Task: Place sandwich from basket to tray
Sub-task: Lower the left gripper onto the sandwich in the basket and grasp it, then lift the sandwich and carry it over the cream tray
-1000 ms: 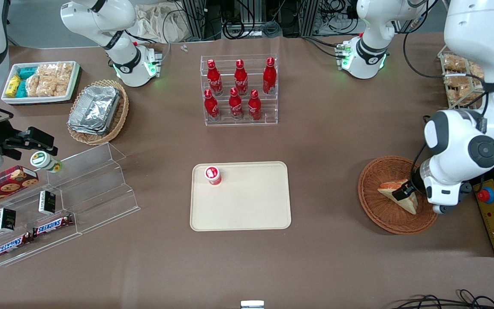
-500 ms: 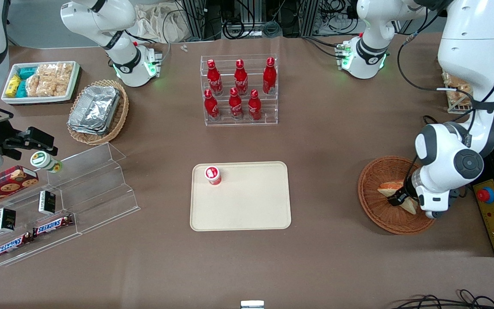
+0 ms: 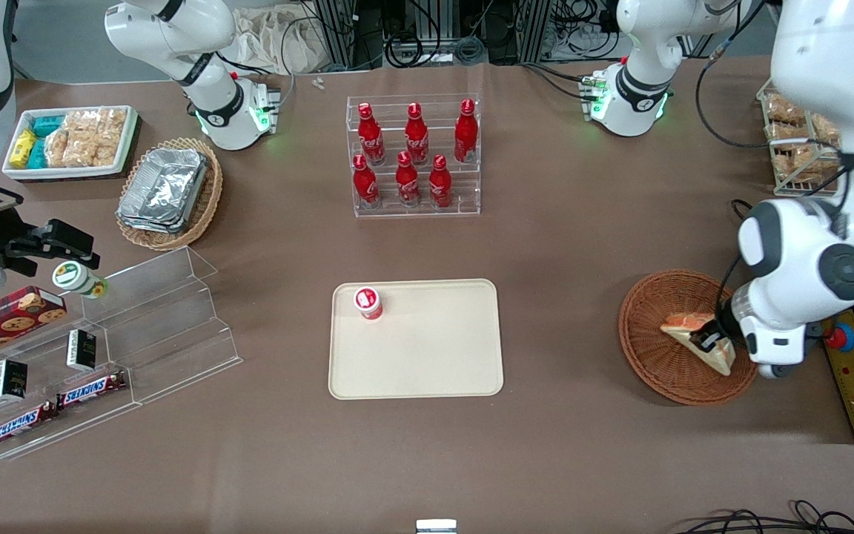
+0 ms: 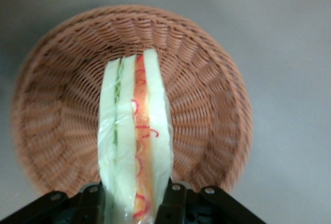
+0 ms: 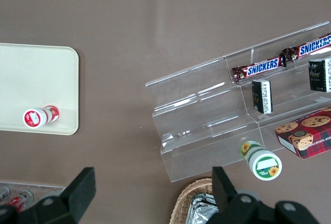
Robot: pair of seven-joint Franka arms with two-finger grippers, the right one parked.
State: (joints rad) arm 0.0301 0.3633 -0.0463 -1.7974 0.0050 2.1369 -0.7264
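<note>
Over the basket [image 3: 683, 337], at three o'clock from the tray [image 3: 416, 339], our gripper [image 3: 710, 342] is clamped on the sandwich [image 3: 697, 340], fingers [image 4: 176, 200] pinching both bread faces. We should lift straight up, clear the wicker rim, then carry toward nine o'clock, landing clear of the small red bottle [image 3: 368, 302].
</note>
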